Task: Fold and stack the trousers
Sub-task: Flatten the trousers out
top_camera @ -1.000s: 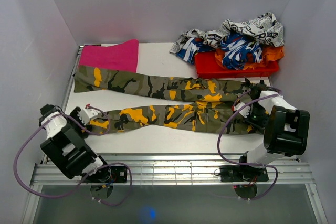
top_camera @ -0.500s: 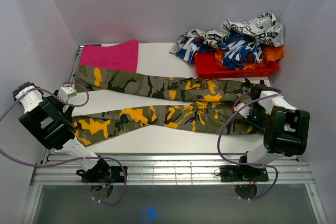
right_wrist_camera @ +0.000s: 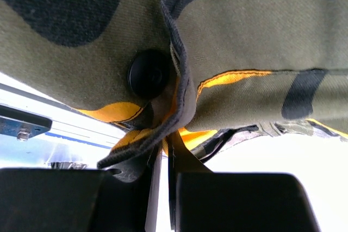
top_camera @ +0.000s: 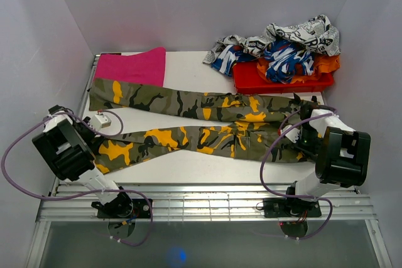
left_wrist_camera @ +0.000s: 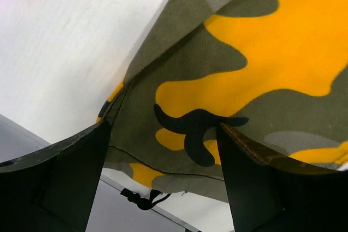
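White walls closed in a white table (top_camera: 188,70) on which the trousers (top_camera: 207,106) lay spread from side to side. The waist was at the right and both legs ran out to the left. The far leg reached toward a pink cloth (top_camera: 132,67) at the back left corner, while the near leg ended close to the table's front left edge.

The left gripper (left_wrist_camera: 162,134) sat at the hem (left_wrist_camera: 163,171) of that near leg, its two dark fingers set wide apart and gripping nothing. The camouflage cloth lay just past the fingertips (whether they touched it could not be told from the wrist view).

At the other end, the right gripper (right_wrist_camera: 163,158) was clamped on the waistband. Its fingers were all but together, with a fold of the cloth's edge pinched between them, just beside a dark button (right_wrist_camera: 148,73).

Behind the waist, a red tray (top_camera: 276,83) at the back right carried a heap of patterned clothes (top_camera: 282,45).
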{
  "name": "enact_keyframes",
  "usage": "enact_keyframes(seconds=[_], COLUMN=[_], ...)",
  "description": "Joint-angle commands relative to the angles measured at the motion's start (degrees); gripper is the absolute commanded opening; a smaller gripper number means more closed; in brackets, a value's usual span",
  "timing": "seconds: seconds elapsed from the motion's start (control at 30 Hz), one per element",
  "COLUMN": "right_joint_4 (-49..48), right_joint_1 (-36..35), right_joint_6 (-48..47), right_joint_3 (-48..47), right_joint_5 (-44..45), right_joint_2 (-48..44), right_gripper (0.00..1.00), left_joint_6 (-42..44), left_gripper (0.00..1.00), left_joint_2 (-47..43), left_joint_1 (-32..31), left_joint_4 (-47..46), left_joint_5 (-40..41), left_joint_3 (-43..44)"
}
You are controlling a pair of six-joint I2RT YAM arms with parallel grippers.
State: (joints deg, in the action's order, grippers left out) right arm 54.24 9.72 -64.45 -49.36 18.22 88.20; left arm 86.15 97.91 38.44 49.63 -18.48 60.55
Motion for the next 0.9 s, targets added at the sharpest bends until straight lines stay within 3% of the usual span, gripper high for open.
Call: enact_keyframes(seconds=[0.0, 0.2, 0.3, 0.57, 0.7, 0.8, 0.87], right_joint_4=[3.9, 3.6, 3.2, 3.6, 3.8, 3.6, 3.3], right_joint_1=[1.1, 2.4, 2.7, 2.7, 2.7, 2.8, 2.9], right_joint_6=[-4.3, -5.4, -5.1, -4.7, -4.5, -5.0, -5.0], right_joint_3=[1.0, 2.1, 2.4, 2.1, 2.4, 2.5, 2.3], right_joint_5=[1.8, 1.9, 1.9, 2.0, 2.1, 2.2, 2.1], right_joint_2=[-1.8, -2.5, -2.2, -2.7, -2.6, -2.7, -2.4], right_gripper=[0.08, 0.08, 0.08, 0.08, 0.08, 0.08, 0.08], left_joint_6=[2.8, 1.0, 0.6, 0.8, 0.0, -1.2, -2.6], left_gripper=[0.89, 0.88, 0.88, 0.87, 0.86, 0.75, 0.56], left_joint_2=[-2.0, 3.0, 6.0, 9.3, 8.4, 8.9, 8.9], left_joint_1=[0.3, 1.1, 1.1, 1.1, 0.6, 0.0, -1.0], left_joint_4=[5.4, 18.1, 16.4, 10.5, 3.1, 1.1, 0.8], left_joint_5=[-1.8, -5.3, -4.3, 0.3, 2.6, 4.2, 4.3], left_joint_3=[3.2, 19.8, 22.1, 15.0, 8.5, 5.9, 6.1])
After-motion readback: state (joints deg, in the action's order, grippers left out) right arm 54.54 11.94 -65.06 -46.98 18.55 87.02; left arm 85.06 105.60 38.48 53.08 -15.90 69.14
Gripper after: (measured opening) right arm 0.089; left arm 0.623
